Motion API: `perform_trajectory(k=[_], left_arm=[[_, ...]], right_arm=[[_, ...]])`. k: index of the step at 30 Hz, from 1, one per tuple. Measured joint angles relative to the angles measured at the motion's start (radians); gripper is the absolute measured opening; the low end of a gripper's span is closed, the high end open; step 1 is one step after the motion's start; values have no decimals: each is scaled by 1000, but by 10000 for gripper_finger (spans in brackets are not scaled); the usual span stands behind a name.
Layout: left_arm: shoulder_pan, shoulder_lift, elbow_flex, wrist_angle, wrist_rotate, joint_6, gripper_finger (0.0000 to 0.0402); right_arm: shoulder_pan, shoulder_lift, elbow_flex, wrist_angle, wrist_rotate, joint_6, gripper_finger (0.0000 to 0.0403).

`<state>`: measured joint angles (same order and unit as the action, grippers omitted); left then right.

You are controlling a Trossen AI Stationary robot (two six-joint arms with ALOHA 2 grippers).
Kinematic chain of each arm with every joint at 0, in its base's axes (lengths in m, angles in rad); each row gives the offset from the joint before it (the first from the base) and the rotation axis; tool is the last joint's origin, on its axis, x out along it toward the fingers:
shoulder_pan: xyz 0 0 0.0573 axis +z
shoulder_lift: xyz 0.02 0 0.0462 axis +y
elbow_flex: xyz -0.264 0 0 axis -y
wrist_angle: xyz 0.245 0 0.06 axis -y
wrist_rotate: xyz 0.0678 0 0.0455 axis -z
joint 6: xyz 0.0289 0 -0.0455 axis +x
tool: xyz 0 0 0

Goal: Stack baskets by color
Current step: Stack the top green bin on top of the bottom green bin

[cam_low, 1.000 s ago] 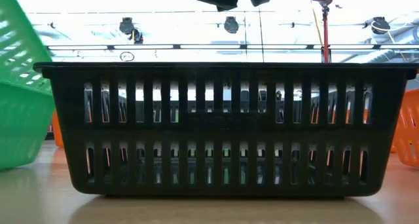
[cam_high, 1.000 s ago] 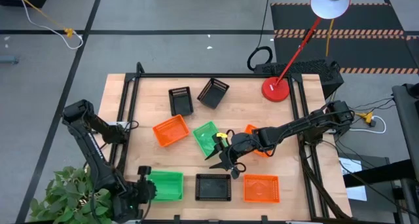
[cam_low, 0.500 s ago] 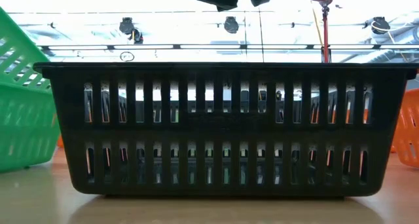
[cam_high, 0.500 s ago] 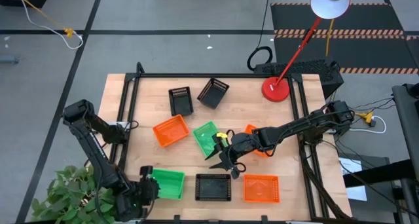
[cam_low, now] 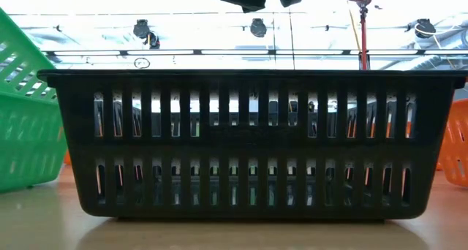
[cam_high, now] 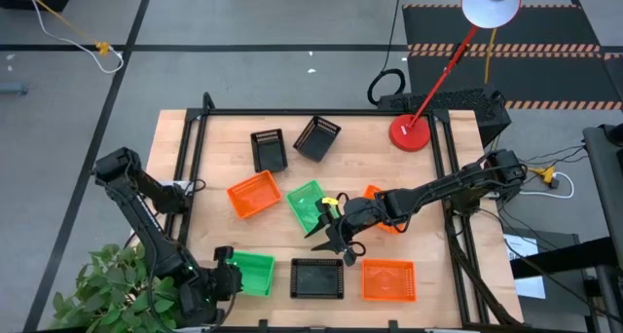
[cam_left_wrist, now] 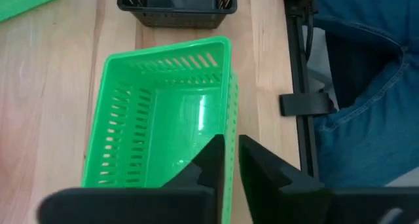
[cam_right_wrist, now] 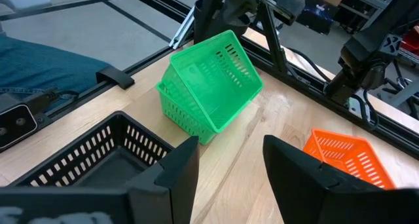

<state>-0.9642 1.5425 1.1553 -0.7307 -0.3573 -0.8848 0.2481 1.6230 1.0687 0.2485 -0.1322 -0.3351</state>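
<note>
A green basket (cam_high: 255, 273) lies near the table's front left. In the right wrist view this green basket (cam_right_wrist: 213, 80) sits tilted on a second green one (cam_right_wrist: 180, 112). My left gripper (cam_left_wrist: 231, 168) is shut on the upper basket's wall. A third green basket (cam_high: 308, 204) lies mid-table, and a black basket (cam_high: 318, 277) stands at the front edge. My right gripper (cam_high: 336, 240) hangs open above the table between those two, holding nothing. Orange baskets (cam_high: 255, 195) (cam_high: 389, 279) and two more black baskets (cam_high: 269, 150) (cam_high: 317, 136) lie scattered. My left gripper pinches the green basket's long wall on the table's near side (cam_left_wrist: 230, 129), close to its left end. One finger (cam_left_wrist: 208, 164) is inside the basket and the other (cam_left_wrist: 262, 178) outside. The fingers slant down from the table's left. The basket sits tilted on the green one under it.
A red lamp base (cam_high: 410, 131) stands at the far right corner. A third orange basket (cam_high: 374, 194) shows partly under my right arm. A dark frame rail (cam_left_wrist: 298, 67) runs along the near edge, and a person's jeans-clad leg (cam_left_wrist: 366, 86) is just beyond it.
My left gripper has shifted a little toward the table's right, onto the green basket's left end. In the low view the green basket has dropped lower and drawn back toward the left. My right arm has kept still.
</note>
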Motion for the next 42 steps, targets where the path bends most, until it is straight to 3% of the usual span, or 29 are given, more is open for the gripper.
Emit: perform_trajectory(k=[4, 7, 16, 20, 24, 30, 42], left_arm=[[1, 0, 0, 0, 0, 0, 11], [1, 0, 0, 1, -3, -8, 12], [14, 52, 0, 2, -8, -30, 144], [28, 68, 0, 1, 17, -27, 170], [30, 68, 0, 2, 18, -26, 137], [29, 62, 0, 1, 20, 7, 19], [34, 58, 40, -34, 5, -2, 10]], right_arm=[[0, 0, 0, 0, 0, 0, 164], [0, 0, 0, 0, 0, -3, 164], [0, 0, 0, -1, 0, -3, 164], [0, 0, 0, -6, 0, -9, 164], [0, 0, 0, -7, 0, -18, 164], [0, 0, 0, -6, 0, -18, 164], [0, 0, 0, -7, 0, -20, 164]])
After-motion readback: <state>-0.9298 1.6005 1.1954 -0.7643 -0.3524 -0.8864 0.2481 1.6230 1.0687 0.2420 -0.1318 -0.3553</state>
